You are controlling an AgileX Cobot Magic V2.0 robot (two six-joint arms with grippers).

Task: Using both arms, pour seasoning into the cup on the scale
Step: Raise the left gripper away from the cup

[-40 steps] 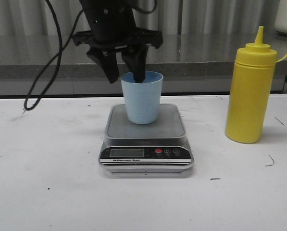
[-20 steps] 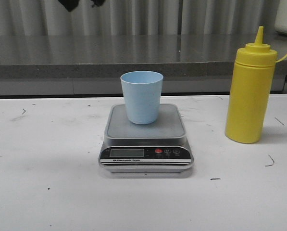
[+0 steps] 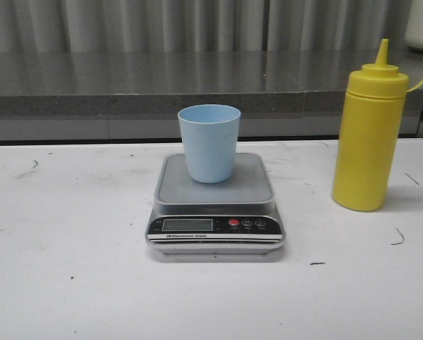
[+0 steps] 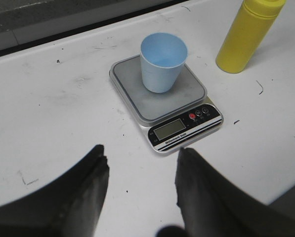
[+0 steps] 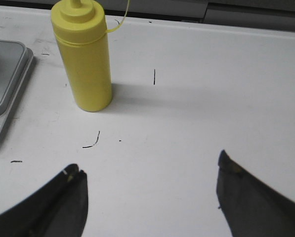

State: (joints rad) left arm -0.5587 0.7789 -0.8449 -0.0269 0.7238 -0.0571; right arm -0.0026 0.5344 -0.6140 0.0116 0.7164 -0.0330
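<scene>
- Tall yellow plastic squeeze bottle (image 3: 369,131) with cone nozzle: upright on the table, on my right side, well apart from the scale, cap on. Thin yellow strand arcs off its neck. One bottle.
- Small light blue plastic cup (image 3: 210,143): upright on the scale platform, toward the back of it. Nothing I can make out inside from the left wrist view. One cup.
- Flat silver-grey digital scale (image 3: 215,210): sits mid-table, black front panel facing the front camera, one red button and two dark ones beside the LCD. Digits unreadable. One scale.
- My left gripper (image 4: 141,170): fingers parted, nothing between them, hanging above the table on the panel side of the scale, clear of it.
- My right gripper (image 5: 149,177): fingers spread wide, holding nothing, above bare table with the bottle ahead of it.
- Neither gripper shows in the front view.
- White table (image 3: 69,283): matte, scuffed, short dark pen-like marks scattered around.
- Behind it: grey stone-look ledge (image 3: 126,88), then a pale vertically ribbed wall (image 3: 197,25).
</scene>
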